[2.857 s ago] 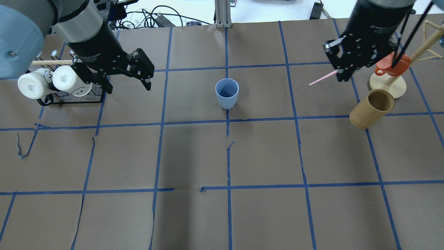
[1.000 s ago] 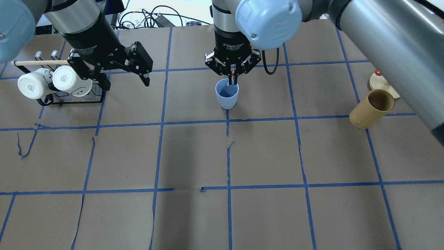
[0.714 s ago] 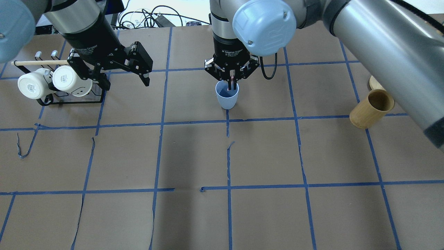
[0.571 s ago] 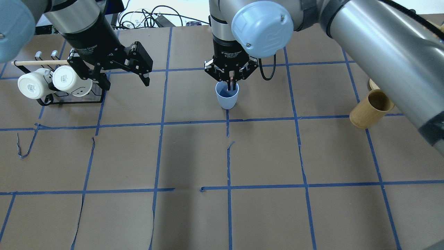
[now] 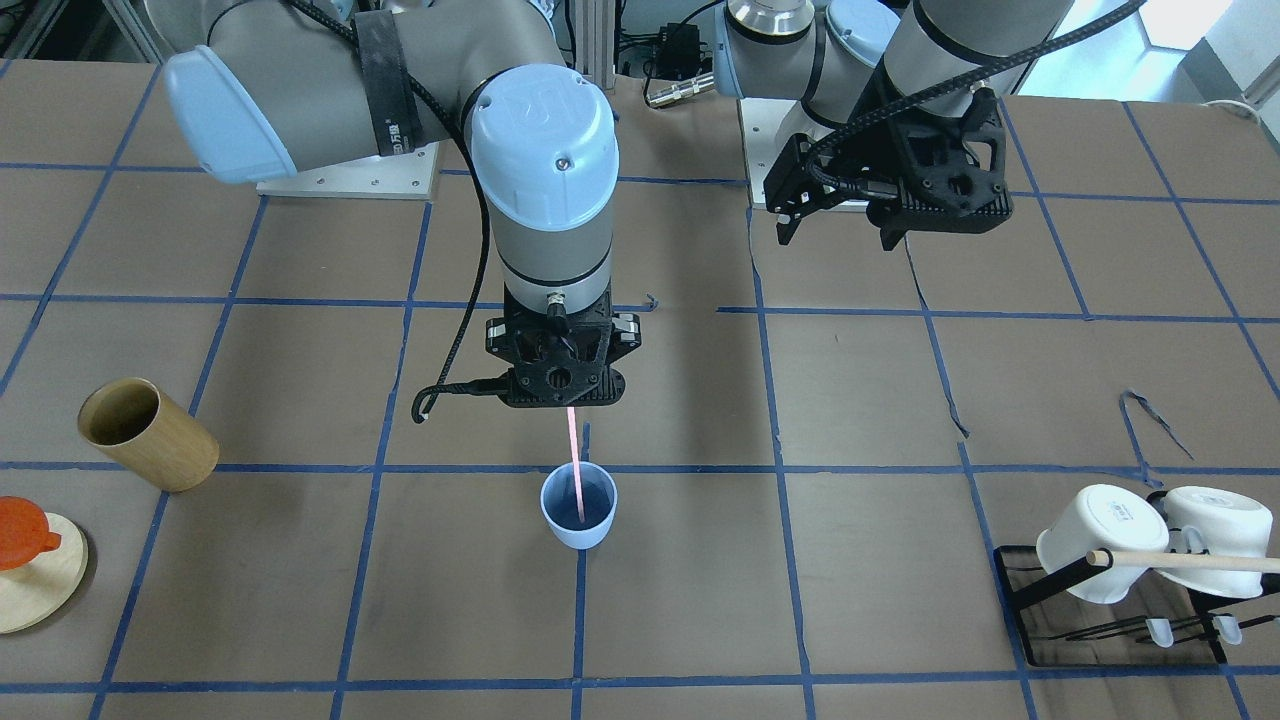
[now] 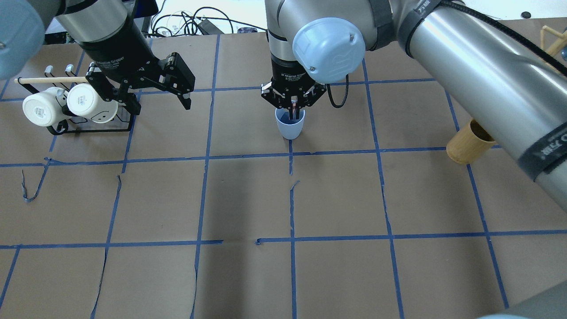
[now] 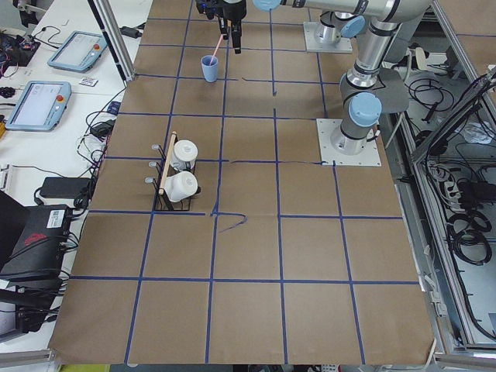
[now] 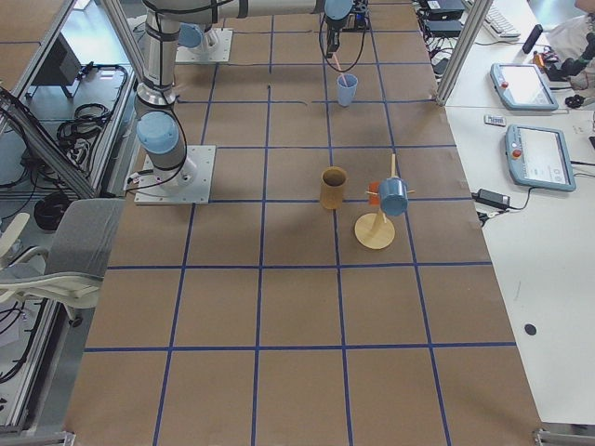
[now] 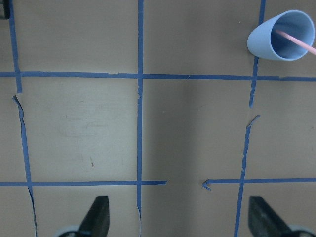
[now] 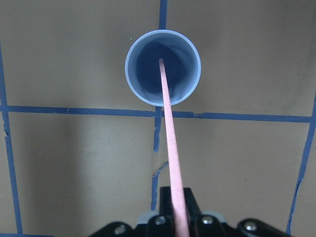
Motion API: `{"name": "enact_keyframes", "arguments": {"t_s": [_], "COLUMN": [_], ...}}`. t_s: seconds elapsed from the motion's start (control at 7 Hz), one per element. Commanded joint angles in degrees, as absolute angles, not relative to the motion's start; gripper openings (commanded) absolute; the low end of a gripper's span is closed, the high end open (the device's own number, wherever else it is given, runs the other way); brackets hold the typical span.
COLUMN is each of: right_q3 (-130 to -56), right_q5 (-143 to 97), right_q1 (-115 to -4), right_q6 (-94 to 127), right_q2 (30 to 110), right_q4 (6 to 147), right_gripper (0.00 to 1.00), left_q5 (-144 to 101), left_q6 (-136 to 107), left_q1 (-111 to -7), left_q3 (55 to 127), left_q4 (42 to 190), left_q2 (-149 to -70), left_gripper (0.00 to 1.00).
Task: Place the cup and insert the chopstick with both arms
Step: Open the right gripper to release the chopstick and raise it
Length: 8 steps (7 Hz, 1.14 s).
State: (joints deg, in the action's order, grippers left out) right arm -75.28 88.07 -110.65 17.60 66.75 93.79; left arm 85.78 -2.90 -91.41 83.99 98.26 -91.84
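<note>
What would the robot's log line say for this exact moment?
right gripper: shut on pink chopstick, tip inside blue cup | left gripper: open, empty | blue cup: upright on table

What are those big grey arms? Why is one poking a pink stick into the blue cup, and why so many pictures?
They are two robot arms at a table. Each ends in a two-finger claw, called a gripper. The right gripper pinches a pink chopstick, whose tip is down inside the blue cup. The left gripper is open and empty, high above the table, away from a rack with two white mugs. A wooden cup stands farther off. The pictures show one moment: two from above, two from the table's ends, two from cameras on the wrists.
</note>
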Motion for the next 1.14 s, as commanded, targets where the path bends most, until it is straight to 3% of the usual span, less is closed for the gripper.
{"name": "enact_keyframes", "arguments": {"t_s": [0.0, 0.14, 0.71, 1.0], "right_q3": [-75.8, -75.9, -75.8, -73.7], "right_q5": [88.1, 88.1, 88.4, 89.1], "right_q1": [-110.7, -110.7, -110.0, -104.5], "right_q6": [17.6, 17.3, 16.4, 5.5], "right_q2": [66.5, 66.4, 66.4, 67.6], "right_q4": [94.4, 96.2, 99.4, 99.2], "right_gripper": [0.33, 0.60, 0.76, 0.83], "left_q5": [85.8, 85.9, 85.8, 86.0], "left_q6": [-2.9, -2.9, -2.9, -2.9], "left_q1": [-91.2, -91.2, -91.3, -91.2], "left_q3": [83.8, 83.8, 83.8, 83.8], "left_q4": [98.2, 98.2, 98.3, 98.3], "left_q2": [-91.8, -91.8, -91.6, -91.3], "left_gripper": [1.00, 1.00, 1.00, 1.00]}}
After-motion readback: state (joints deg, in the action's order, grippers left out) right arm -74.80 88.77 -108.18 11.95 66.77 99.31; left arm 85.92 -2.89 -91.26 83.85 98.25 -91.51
